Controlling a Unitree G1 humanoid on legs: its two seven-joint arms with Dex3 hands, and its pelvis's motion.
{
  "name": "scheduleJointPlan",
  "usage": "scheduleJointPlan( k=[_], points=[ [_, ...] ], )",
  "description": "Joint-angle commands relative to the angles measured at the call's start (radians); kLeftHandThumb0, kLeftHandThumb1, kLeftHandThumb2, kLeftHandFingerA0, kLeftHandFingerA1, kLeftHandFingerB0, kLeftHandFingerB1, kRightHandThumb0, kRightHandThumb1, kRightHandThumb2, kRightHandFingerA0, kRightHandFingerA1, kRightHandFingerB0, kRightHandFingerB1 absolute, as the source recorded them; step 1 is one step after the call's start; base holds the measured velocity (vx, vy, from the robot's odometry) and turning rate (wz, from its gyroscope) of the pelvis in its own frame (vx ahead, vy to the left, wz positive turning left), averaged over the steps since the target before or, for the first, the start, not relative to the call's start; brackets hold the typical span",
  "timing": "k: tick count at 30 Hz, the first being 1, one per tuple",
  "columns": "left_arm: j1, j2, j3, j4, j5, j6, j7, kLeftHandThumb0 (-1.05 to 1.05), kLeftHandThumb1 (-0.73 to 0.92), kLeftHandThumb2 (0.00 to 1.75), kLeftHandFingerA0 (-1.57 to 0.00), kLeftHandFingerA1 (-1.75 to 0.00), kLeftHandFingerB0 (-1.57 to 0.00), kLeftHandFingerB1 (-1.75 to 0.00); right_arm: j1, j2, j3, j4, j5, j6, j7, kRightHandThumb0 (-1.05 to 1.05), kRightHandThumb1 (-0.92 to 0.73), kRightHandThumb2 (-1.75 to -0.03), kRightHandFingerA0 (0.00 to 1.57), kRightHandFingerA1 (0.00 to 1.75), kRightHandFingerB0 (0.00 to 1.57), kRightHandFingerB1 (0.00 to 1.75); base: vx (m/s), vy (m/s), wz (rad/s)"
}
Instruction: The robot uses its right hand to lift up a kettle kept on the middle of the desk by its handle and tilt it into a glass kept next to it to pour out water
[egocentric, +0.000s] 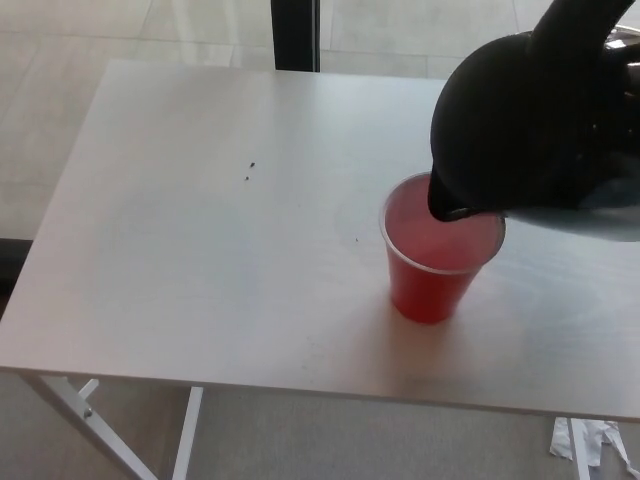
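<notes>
1. No fingers of either hand can be made out; the right hand is lost behind the kettle (540, 125) at the upper right corner, so whether it is spread or clenched cannot be told. The left hand does not show.
2. Kettle: black, rounded, raised off the desk (200, 250) and tilted down toward the left. Its handle runs up out of the top edge of the frame; its body is cut by the right edge.
3. Spout: the lowest tip sits over the mouth of the cup (435, 265), near the middle from left to right. Contact with the rim cannot be confirmed.
4. Cup: red, translucent, upright on the desk right of centre, partly overlapped by the kettle at its upper right.
5. Desk: white, bare over its whole left half apart from two small dark specks (250, 171). Wide open surface lies to the left of the cup; a moderate margin lies between the cup and the near edge.
6. Surroundings: pale floor beyond the far edge, a dark upright post (295, 33) behind it, white frame legs (100, 430) below the near left corner.
</notes>
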Motion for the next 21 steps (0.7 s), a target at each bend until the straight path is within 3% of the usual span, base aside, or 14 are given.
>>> scheduleJointPlan(
  k=[1,2,3,4,5,6,7,9,10,11,12,13,18,21],
  points=[
    [0.005,0.006,-0.003,-0.012,0.005,0.012,0.006,-0.77,0.62,0.6,-0.89,-0.59,-0.73,-0.54,-0.017,0.014,-0.002,-0.028,-0.055,0.025,-0.071,-0.26,-0.5,-1.14,0.92,1.75,0.72,1.51,0.0,0.0,0.0],
    [0.004,0.006,-0.004,-0.013,0.005,0.012,0.006,-0.77,0.62,0.6,-0.89,-0.59,-0.73,-0.54,-0.016,0.014,-0.003,-0.029,-0.055,0.026,-0.071,-0.26,-0.5,-1.14,0.92,1.75,0.72,1.51,0.0,0.0,0.0],
    [0.007,0.008,-0.008,-0.015,0.009,0.009,0.007,-0.74,0.47,0.95,-0.86,-0.68,-0.65,-0.63,-0.011,0.018,-0.001,-0.035,-0.058,0.016,-0.08,-0.25,-0.53,-1.11,0.9,1.75,0.72,1.45,0.0,0.0,0.0],
    [0.007,0.01,-0.008,-0.015,0.009,0.008,0.002,-0.8,0.62,0.6,-0.89,-0.59,-0.74,-0.53,-0.009,0.029,0.012,-0.07,-0.071,0.042,-0.079,-0.24,-0.56,-1.03,0.9,1.75,0.68,1.46,0.0,0.0,0.0],
    [0.007,0.009,-0.005,-0.019,0.004,0.016,-0.001,-0.79,0.62,0.6,-0.9,-0.6,-0.73,-0.54,-0.009,0.03,0.03,-0.089,-0.089,0.065,-0.075,-0.25,-0.6,-0.97,0.89,1.75,0.67,1.39,0.0,0.0,0.0],
    [0.005,0.01,-0.007,-0.016,0.005,0.015,-0.001,-0.78,0.46,0.95,-0.87,-0.67,-0.66,-0.62,-0.008,0.03,0.04,-0.098,-0.099,0.072,-0.073,-0.25,-0.63,-0.9,0.89,1.75,0.72,1.34,0.0,0.0,0.0],
    [0.004,0.009,-0.01,-0.019,0.008,0.014,0.004,-0.81,0.62,0.61,-0.9,-0.58,-0.73,-0.54,-0.009,0.03,0.051,-0.111,-0.104,0.081,-0.069,-0.24,-0.67,-0.85,0.87,1.75,0.72,1.29,0.0,0.0,0.0],
    [-0.004,0.008,-0.008,-0.018,0.005,0.033,0.015,-0.77,0.62,0.6,-0.92,-0.58,-0.74,-0.54,0.005,0.019,0.077,-0.124,-0.117,0.042,-0.069,-0.22,-0.64,-0.89,0.93,1.69,0.75,1.32,0.0,0.0,0.0],
    [-0.003,0.008,-0.008,-0.02,0.004,0.034,0.015,-0.74,0.62,0.6,-0.92,-0.58,-0.75,-0.54,0.006,0.018,0.087,-0.133,-0.121,0.043,-0.063,-0.27,-0.59,-0.95,1.01,1.54,0.86,1.09,0.0,0.0,0.0],
    [-0.004,0.008,-0.008,-0.021,0.003,0.034,0.013,-0.8,0.47,0.8,-0.89,-0.63,-0.7,-0.6,0.005,0.015,0.107,-0.15,-0.131,0.053,-0.05,-0.25,-0.66,-0.87,1.05,1.43,0.83,0.81,0.0,0.0,0.0],
    [-0.005,0.008,-0.008,-0.022,0.004,0.031,0.014,-0.8,0.47,0.8,-0.89,-0.63,-0.7,-0.6,0.002,0.015,0.114,-0.157,-0.136,0.065,-0.045,-0.25,-0.66,-0.87,1.05,1.43,0.83,0.81,0.0,0.0,0.0],
    [-0.009,0.007,-0.009,-0.02,0.006,0.027,0.018,-0.75,0.62,0.6,-0.89,-0.59,-0.76,-0.55,0.01,0.007,0.133,-0.166,-0.152,0.035,-0.052,-0.34,-0.78,-0.71,1.03,1.54,0.84,0.78,0.0,0.0,0.0],
    [-0.024,0.016,-0.018,-0.012,0.014,0.033,0.022,-0.73,0.63,0.6,-0.87,-0.55,-0.74,-0.54,0.049,-0.014,0.155,-0.185,-0.172,-0.03,-0.065,-0.33,-0.79,-0.68,0.93,1.68,0.79,0.96,0.0,0.0,0.0],
    [-0.021,0.015,-0.021,-0.021,0.013,0.033,0.023,-0.76,0.62,0.6,-0.89,-0.57,-0.76,-0.54,0.057,-0.022,0.186,-0.185,-0.212,-0.033,-0.067,-0.28,-0.68,-0.68,0.94,1.68,0.76,0.7,0.0,0.0,0.0]
  ],
)
